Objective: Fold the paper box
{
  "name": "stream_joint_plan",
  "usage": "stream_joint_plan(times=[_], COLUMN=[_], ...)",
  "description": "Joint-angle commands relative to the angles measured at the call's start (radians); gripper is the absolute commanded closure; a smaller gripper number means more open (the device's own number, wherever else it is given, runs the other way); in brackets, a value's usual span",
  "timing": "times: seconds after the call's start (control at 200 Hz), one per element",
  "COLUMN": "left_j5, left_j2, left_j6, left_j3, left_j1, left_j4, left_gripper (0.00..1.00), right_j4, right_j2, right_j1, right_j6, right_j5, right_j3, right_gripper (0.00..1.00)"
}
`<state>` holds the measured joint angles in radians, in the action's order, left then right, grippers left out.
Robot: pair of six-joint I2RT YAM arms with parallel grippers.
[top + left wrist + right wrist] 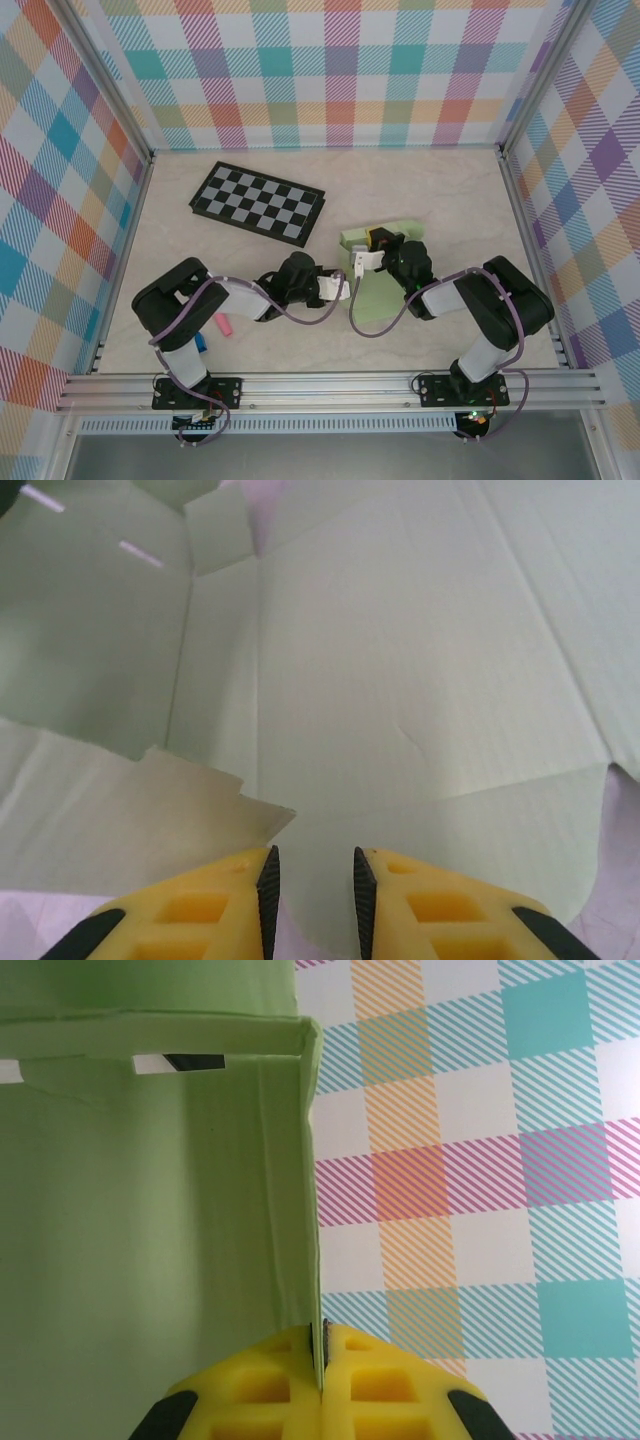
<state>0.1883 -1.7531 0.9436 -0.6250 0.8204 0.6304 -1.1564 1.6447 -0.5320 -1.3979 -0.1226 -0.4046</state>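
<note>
The paper box (378, 305), pale green card, lies partly folded at mid-table between the two arms, with one wall standing at its far end. My left gripper (343, 288) reaches in from the left at the card's left edge. In the left wrist view the creased card (400, 680) spreads out just ahead of the left gripper (315, 895); its jaws stand a narrow gap apart with nothing pinched. My right gripper (365, 262) is at the raised part. In the right wrist view the right gripper (322, 1360) is shut on the thin edge of an upright card wall (150, 1210).
A black-and-grey checkerboard (258, 203) lies at the back left. A small pink object (224, 326) and a blue one (201, 343) sit by the left arm's base. Plaid walls enclose the table on three sides, and a metal rail (330, 385) runs along the near edge.
</note>
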Motion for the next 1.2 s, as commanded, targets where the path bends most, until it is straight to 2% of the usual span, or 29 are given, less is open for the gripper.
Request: stream_joint_plan(times=[0.0, 0.155, 0.25, 0.315, 0.405, 0.505, 0.6, 0.655, 0.76, 0.845, 0.955, 1.095, 1.195], left_j5=[-0.053, -0.12, -0.16, -0.126, -0.062, -0.037, -0.009, 0.008, 0.031, 0.027, 0.015, 0.113, 0.205], left_j2=[-0.041, -0.058, -0.078, -0.07, -0.039, -0.018, 0.032, 0.094, 0.26, 0.378, 0.443, 0.367, 0.272], left_j6=[0.175, 0.253, 0.26, 0.268, 0.255, 0.186, 0.1, 0.072, 0.032, -0.019, -0.135, -0.444, -0.496], left_j3=[0.0, 0.0, 0.0, 0.012, 0.02, 0.049, 0.067, 0.088, 0.132, 0.159, 0.178, 0.102, 0.015], left_j1=[0.036, 0.054, 0.054, 0.047, 0.027, -0.01, -0.038, -0.042, -0.043, -0.048, -0.102, -0.216, -0.23], left_j4=[0.022, 0.023, 0.095, 0.116, 0.056, 0.082, 0.107, 0.069, -0.077, -0.164, -0.131, -0.031, -0.036], left_gripper=[0.72, 0.72, 0.71, 0.7, 0.67, 0.61, 0.5, 0.42, 0.32, 0.32, 0.33, 0.34, 0.37], right_j4=[0.01, -0.002, -0.021, -0.05, -0.07, -0.1, -0.119, -0.131, -0.135, -0.132, -0.138, -0.141, -0.129], right_j2=[-0.002, 0.004, 0.003, 0.006, 0.005, 0.006, 0.017, 0.029, 0.033, 0.035, 0.042, 0.049, 0.038], right_j1=[-0.005, -0.007, -0.006, -0.006, -0.01, -0.01, -0.01, -0.009, -0.009, -0.007, -0.005, -0.005, -0.005], right_j6=[0.008, 0.011, 0.01, 0.0, -0.047, -0.072, -0.08, -0.082, -0.082, -0.081, -0.075, -0.067, -0.062], right_j5=[0.045, 0.035, 0.037, 0.037, 0.028, 0.022, 0.033, 0.034, 0.029, 0.029, 0.031, 0.04, 0.044], right_j3=[0.013, 0.016, 0.021, 0.031, 0.045, 0.055, 0.055, 0.05, 0.043, 0.039, 0.039, 0.038, 0.039], right_gripper=[1.0, 1.0, 1.0, 1.0, 1.0, 1.0, 1.0, 1.0, 1.0, 1.0, 1.0, 1.0, 1.0])
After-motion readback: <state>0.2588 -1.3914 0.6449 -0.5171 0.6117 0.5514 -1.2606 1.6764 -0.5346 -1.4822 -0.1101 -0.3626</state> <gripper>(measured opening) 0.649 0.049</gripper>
